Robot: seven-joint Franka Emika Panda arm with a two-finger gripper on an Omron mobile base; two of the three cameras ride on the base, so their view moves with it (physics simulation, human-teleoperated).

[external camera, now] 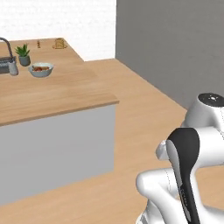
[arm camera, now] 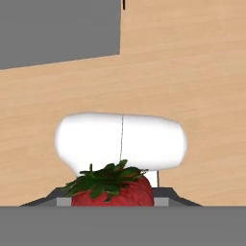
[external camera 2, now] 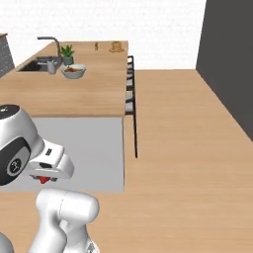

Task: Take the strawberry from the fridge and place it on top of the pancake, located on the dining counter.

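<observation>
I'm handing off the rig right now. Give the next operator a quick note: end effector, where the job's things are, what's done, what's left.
End effector: shut on the strawberry, tucked low by the base; red also shows under the hand in the right base view.
Dining counter: ahead and left, with the pancake at its far end.
Done: strawberry picked up.
Left: drive along the counter and set the berry on the pancake.

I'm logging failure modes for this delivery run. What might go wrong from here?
1. The strawberry sits in the gripper while the arm is tucked low over the floor; a slip would drop it there.
2. The pancake lies at the far end of the dining counter, so the base must drive closer.
</observation>
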